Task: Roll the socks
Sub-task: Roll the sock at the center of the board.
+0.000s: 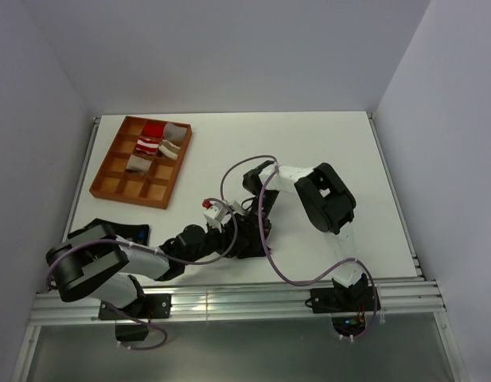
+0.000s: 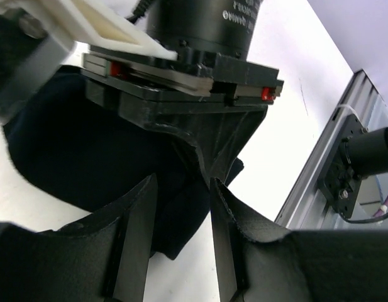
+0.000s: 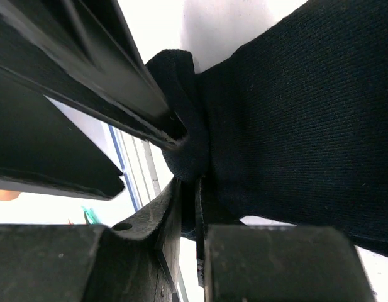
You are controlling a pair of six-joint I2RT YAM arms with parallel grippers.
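A black sock (image 1: pixel 247 245) lies on the white table near the front, between the two grippers. My right gripper (image 1: pixel 251 232) reaches down from above and is shut on a fold of this sock (image 3: pixel 294 113), with cloth pinched between its jaws (image 3: pixel 197 189). My left gripper (image 1: pixel 227 239) comes in low from the left. Its fingers (image 2: pixel 181 195) stand apart, open, with the sock's edge (image 2: pixel 74 145) just in front of them and partly between them. The right gripper's body (image 2: pixel 200 82) fills the top of the left wrist view. A second black sock (image 1: pixel 118 231) lies flat at the front left.
A wooden compartment tray (image 1: pixel 102 181) stands at the back left with several rolled socks, among them a red one (image 1: pixel 153 129) and a grey one (image 1: pixel 176 130). The metal rail (image 2: pixel 326 170) runs along the table's near edge. White walls enclose the table.
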